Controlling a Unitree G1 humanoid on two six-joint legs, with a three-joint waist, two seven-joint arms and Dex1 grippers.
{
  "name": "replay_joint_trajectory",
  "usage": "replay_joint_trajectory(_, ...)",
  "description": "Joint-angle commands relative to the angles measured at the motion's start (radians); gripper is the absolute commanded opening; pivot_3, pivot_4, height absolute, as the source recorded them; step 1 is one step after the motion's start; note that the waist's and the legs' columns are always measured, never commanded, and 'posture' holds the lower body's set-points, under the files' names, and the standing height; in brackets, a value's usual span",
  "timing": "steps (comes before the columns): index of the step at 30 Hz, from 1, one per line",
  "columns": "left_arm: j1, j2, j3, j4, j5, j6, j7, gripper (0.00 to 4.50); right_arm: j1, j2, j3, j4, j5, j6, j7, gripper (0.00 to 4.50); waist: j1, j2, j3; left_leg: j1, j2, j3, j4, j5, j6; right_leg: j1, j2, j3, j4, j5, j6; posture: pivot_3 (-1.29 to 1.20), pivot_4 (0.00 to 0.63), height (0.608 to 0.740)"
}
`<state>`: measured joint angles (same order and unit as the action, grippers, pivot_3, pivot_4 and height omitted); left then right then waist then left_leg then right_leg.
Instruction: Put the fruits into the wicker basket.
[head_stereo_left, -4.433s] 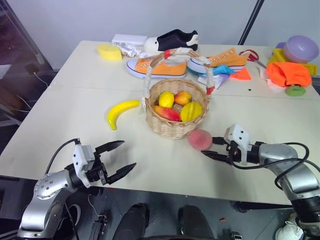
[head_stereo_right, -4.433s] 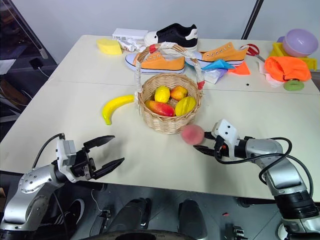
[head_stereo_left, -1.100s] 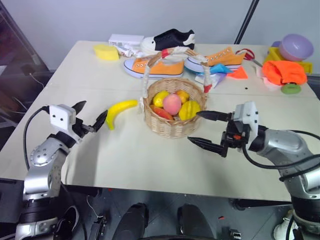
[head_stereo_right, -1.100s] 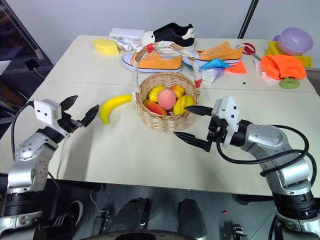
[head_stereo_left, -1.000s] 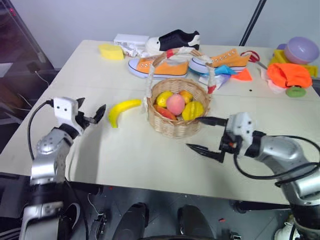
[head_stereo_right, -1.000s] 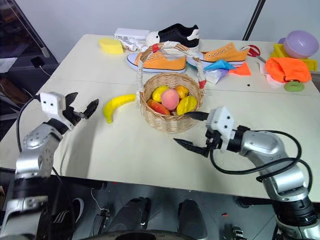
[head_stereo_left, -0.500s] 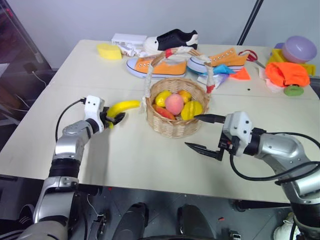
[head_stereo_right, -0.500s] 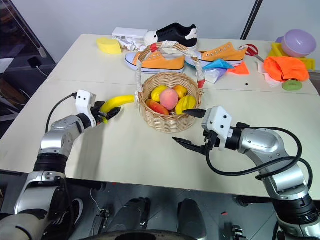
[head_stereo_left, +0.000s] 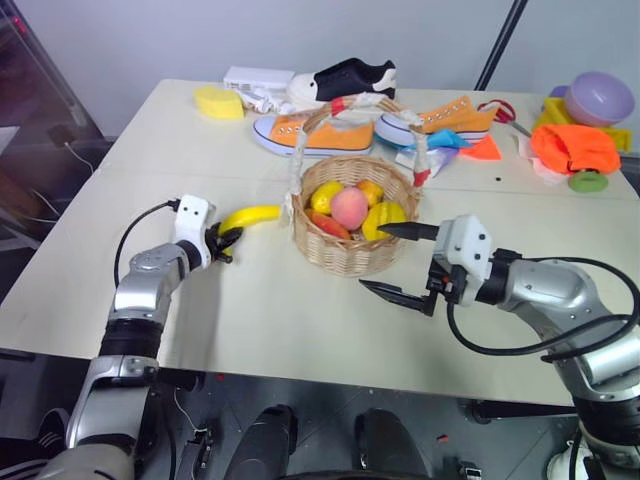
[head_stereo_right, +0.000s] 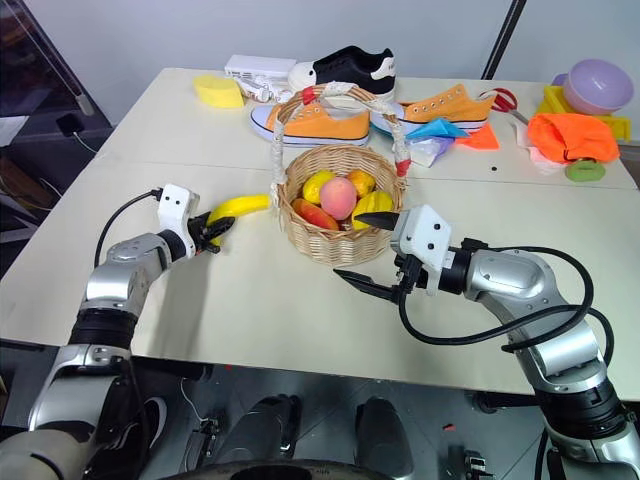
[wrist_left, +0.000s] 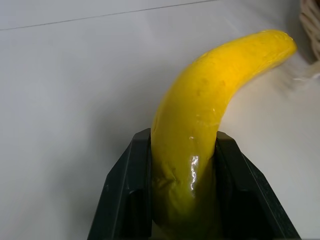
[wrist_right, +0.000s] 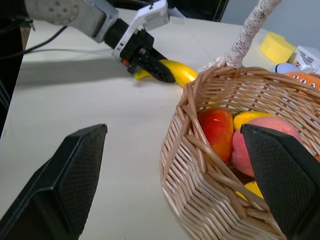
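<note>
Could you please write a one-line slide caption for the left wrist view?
Left claw shut on the yellow banana lying on the pale table.

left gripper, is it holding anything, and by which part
Yes: the left gripper is shut on the banana, clamping one end. The right gripper holds nothing.

Banana (head_stereo_left: 247, 215) lies on the table (head_stereo_left: 270, 310), just left of the wicker basket (head_stereo_left: 345, 255). Peach (head_stereo_left: 348, 207) sits in the basket among the smaller fruits (head_stereo_left: 386, 216). Left gripper (head_stereo_left: 226, 240) at the banana's near end; right gripper (head_stereo_left: 397, 262) near-right of the basket. Shoes (head_stereo_left: 330, 133) behind it.
</note>
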<state>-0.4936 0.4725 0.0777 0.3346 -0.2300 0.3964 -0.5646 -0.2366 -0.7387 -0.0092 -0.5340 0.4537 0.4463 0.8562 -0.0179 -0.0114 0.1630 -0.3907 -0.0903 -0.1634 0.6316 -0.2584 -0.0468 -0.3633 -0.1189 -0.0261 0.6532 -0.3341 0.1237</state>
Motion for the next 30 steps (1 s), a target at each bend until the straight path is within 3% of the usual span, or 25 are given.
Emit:
replay_joint_trajectory(1,0.066,0.060,0.092,-0.139,-0.022,0.002,0.014,0.95,0.002,-0.002,-0.028,-0.004,0.009,-0.026,0.010,4.50,-0.003,0.000,0.000,0.000,0.000,0.000,0.000,0.000,0.000,0.000,0.000,0.000,0.000,0.000,0.000,0.00,0.150,0.740)
replay_joint_trajectory(6,0.228,0.052,0.245,-0.466,-0.333,0.151,-0.114,0.95,0.008,0.013,-0.059,0.037,0.019,-0.061,0.018,4.50,0.007,0.000,0.000,0.000,0.000,0.000,0.000,0.000,0.000,0.000,-0.001,0.001,0.000,0.000,0.000,0.00,0.150,0.740)
replay_joint_trajectory(11,0.487,0.099,0.448,-0.769,-0.783,0.304,-0.283,0.95,0.015,0.016,-0.154,0.154,0.052,-0.136,0.068,4.50,0.001,0.000,0.000,-0.001,0.000,0.001,0.000,0.000,0.001,0.000,-0.001,0.003,-0.002,0.000,0.000,0.00,0.150,0.740)
replay_joint_trajectory(14,0.470,0.086,0.357,-0.820,-0.758,0.302,-0.212,0.95,0.025,0.003,-0.180,0.201,0.050,-0.167,0.097,4.50,0.011,0.004,-0.001,0.000,0.002,0.001,-0.001,0.000,0.001,0.001,-0.001,0.003,-0.002,0.000,-0.001,0.00,0.150,0.740)
replay_joint_trajectory(17,0.291,-0.056,0.192,-0.800,-0.651,0.289,0.022,0.95,0.013,-0.002,-0.215,0.263,0.041,-0.204,0.101,4.50,0.035,0.006,0.000,0.001,0.000,0.000,0.001,-0.003,0.005,0.003,0.000,0.002,-0.002,0.002,-0.002,0.00,0.150,0.740)
replay_joint_trajectory(21,0.175,-0.151,0.004,-0.811,-0.573,0.338,0.120,0.95,0.032,-0.012,-0.237,0.282,0.036,-0.224,0.103,4.50,0.028,0.004,0.000,0.000,-0.001,0.001,0.006,0.000,0.003,0.006,0.000,0.002,-0.006,0.006,0.002,0.00,0.150,0.740)
replay_joint_trajectory(25,0.114,-0.224,-0.033,-0.760,-0.523,0.325,0.222,0.95,0.054,-0.004,-0.240,0.257,0.028,-0.236,0.083,4.50,0.000,0.004,0.000,0.000,0.001,0.008,0.002,-0.001,0.004,0.001,0.001,0.007,-0.006,0.006,0.002,0.00,0.150,0.740)
replay_joint_trajectory(30,-0.003,-0.289,-0.051,-0.647,-0.451,0.291,0.279,0.95,0.079,0.018,-0.226,0.241,0.014,-0.248,0.053,4.50,0.007,0.003,0.000,0.001,0.002,0.017,0.003,0.000,0.003,-0.001,0.002,0.012,-0.003,0.007,0.003,0.00,0.150,0.740)
